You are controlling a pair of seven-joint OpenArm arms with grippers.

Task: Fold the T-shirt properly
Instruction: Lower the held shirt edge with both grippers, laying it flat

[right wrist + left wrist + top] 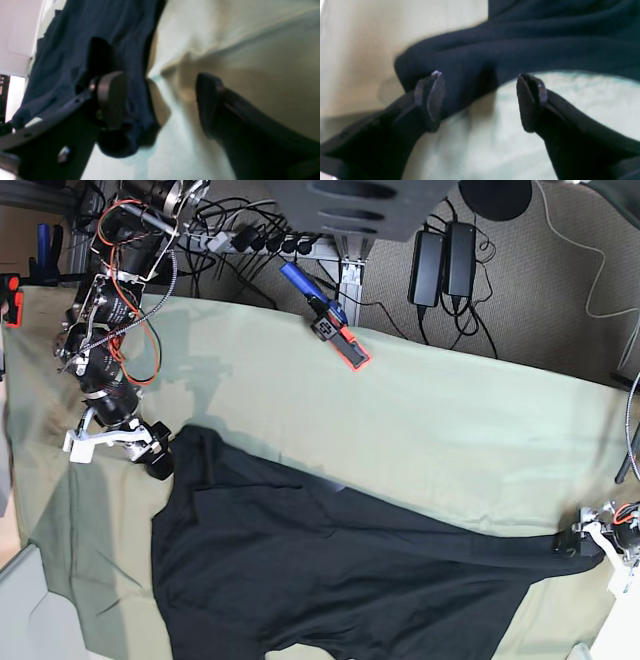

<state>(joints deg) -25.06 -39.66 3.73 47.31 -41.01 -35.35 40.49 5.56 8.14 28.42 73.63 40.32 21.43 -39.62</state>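
Note:
The black T-shirt (300, 570) lies spread and wrinkled, plain side up, on the pale green cloth (430, 430). My right gripper (160, 457) stands at the shirt's upper left corner. In the right wrist view that gripper (160, 102) is open, one finger (112, 100) lying over the shirt's edge (87, 50) and the other over bare cloth. My left gripper (570, 543) is at the shirt's far right tip. In the left wrist view it (481, 100) is open too, with a rumpled fold of the shirt (520, 45) just ahead of and between its fingertips.
A blue and orange tool (325, 315) lies at the cloth's back edge. Behind it are cables and two black power adapters (445, 245) on the floor. A white box (17, 37) shows beyond the shirt in the right wrist view.

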